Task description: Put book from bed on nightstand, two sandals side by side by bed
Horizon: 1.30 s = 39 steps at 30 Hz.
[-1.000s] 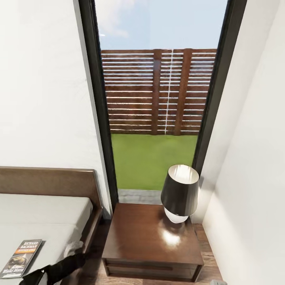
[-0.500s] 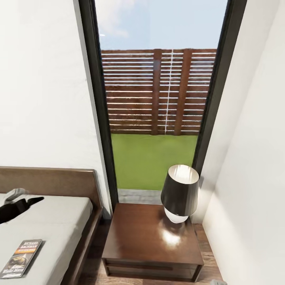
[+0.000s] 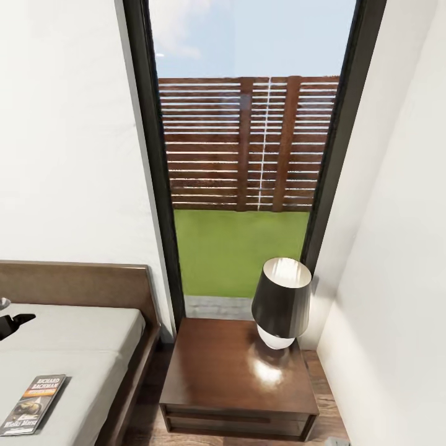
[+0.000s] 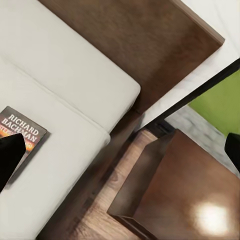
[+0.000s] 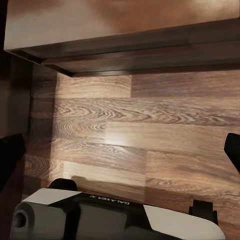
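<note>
The book (image 3: 31,402), dark with an orange band and white lettering, lies flat on the pale mattress of the bed (image 3: 80,347) near its front. The left gripper (image 3: 12,322) hovers above the mattress at the far left, behind the book. In the left wrist view its two black fingertips (image 4: 10,155) stand far apart, so the left gripper (image 4: 122,152) is open and holds nothing, with the book (image 4: 22,132) beside one fingertip. The nightstand (image 3: 238,371) stands right of the bed. The right gripper (image 5: 122,150) is open over the wood floor. The sandals are out of view.
A black-shaded lamp (image 3: 282,303) takes the nightstand's back right corner. A narrow strip of floor (image 4: 100,200) separates bed and nightstand. A white wall (image 3: 396,279) is close on the right, and a tall window (image 3: 248,155) is behind. The robot's base (image 5: 115,220) sits before the nightstand's front (image 5: 125,35).
The left arm rose from the bed's near corner, swung left over the mattress and has slid mostly past the head view's left edge. Book, nightstand and camera have not moved.
</note>
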### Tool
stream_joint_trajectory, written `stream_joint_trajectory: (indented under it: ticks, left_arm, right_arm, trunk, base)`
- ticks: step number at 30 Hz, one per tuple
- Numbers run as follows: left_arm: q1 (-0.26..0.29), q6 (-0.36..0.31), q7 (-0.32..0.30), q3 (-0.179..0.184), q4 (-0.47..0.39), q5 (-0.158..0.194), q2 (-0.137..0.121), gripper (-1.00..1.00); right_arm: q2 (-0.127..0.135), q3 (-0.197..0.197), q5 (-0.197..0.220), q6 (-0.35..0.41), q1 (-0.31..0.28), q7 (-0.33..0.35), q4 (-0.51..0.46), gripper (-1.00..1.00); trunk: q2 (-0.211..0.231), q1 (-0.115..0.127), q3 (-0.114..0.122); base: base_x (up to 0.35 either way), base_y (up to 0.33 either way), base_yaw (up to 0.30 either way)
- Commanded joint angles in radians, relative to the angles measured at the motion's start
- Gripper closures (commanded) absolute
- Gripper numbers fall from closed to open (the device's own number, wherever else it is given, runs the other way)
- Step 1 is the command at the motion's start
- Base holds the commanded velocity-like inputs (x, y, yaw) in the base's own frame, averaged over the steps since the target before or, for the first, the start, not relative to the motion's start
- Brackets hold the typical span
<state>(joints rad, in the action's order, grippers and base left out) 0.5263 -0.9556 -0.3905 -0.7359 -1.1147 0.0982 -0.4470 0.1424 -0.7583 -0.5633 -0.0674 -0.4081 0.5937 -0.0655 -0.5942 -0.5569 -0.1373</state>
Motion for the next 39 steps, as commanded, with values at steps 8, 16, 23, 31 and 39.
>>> stream_joint_trajectory:
  ticks: [8, 16, 23, 31, 39]
  left_arm:
    - [0.001, -0.008, 0.004, -0.006, 0.004, 0.011, 0.002, -1.00]
    - [0.001, -0.008, 0.004, -0.007, 0.006, 0.012, 0.013, -1.00]
    - [0.000, -0.008, 0.002, -0.008, 0.006, 0.013, 0.042, -1.00]
    - [-0.001, 0.001, 0.001, -0.008, 0.007, 0.014, 0.072, -1.00]
    - [-0.002, 0.006, -0.007, -0.008, 0.055, 0.026, 0.076, -1.00]
  right_arm:
    - [-0.053, 0.000, -0.015, 0.060, -0.011, 0.038, -0.009, -1.00]
    - [-0.207, 0.003, -0.015, 0.188, -0.039, 0.041, -0.084, -1.00]
    - [-0.231, 0.016, -0.016, 0.204, -0.139, 0.132, -0.124, -1.00]
    - [-0.235, 0.028, -0.015, 0.208, -0.180, 0.291, -0.267, -1.00]
    - [-0.239, 0.030, -0.013, 0.328, -0.185, 0.343, -0.319, -1.00]
  trunk:
    - [-0.002, 0.000, -0.002]
    - [-0.002, 0.000, -0.002]
    - [-0.002, 0.000, -0.002]
    - [-0.002, 0.000, -0.002]
    - [-0.002, 0.000, -0.002]
  base:
    - [0.000, 0.000, 0.000]
    - [0.000, 0.000, 0.000]
    - [0.000, 0.000, 0.000]
    - [0.000, 0.000, 0.000]
    - [0.000, 0.000, 0.000]
